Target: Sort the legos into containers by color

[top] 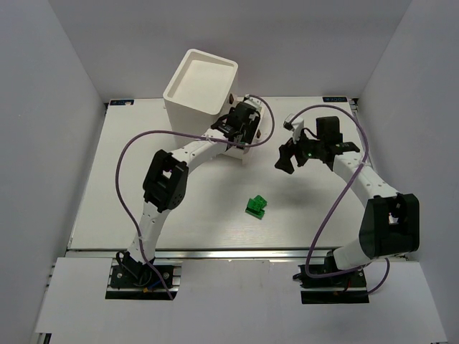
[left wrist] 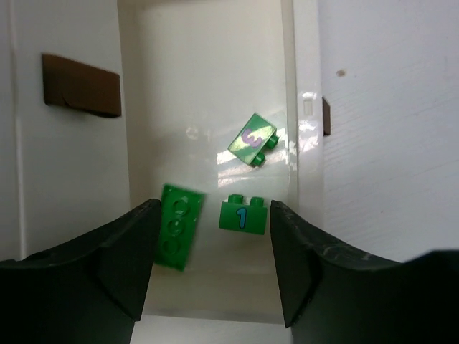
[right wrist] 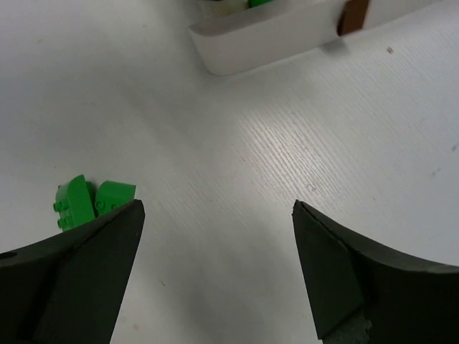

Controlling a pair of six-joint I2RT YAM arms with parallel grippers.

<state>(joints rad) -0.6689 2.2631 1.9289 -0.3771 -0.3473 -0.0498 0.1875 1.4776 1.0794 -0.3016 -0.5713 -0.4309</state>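
Observation:
My left gripper [top: 240, 129] hangs open over a pulled-out white drawer [left wrist: 208, 86] of the white cabinet [top: 201, 82]. Three dark green legos show in the drawer: one marked "1" [left wrist: 243, 215], one with a purple mark [left wrist: 252, 140], and a blurred one [left wrist: 176, 226] just off my left finger [left wrist: 129, 265]. Nothing sits between the jaws [left wrist: 213, 208]. My right gripper [top: 287, 154] is open and empty above the table [right wrist: 216, 208]. Two dark green legos [top: 255, 206] lie together on the table, left of the right gripper's left finger in its wrist view [right wrist: 86, 201].
Dark brown knobs [left wrist: 80, 86] show on the cabinet front beside the open drawer. The drawer's front and knob [right wrist: 353, 16] lie at the top of the right wrist view. White walls enclose the table [top: 143, 186] on the left, right and back.

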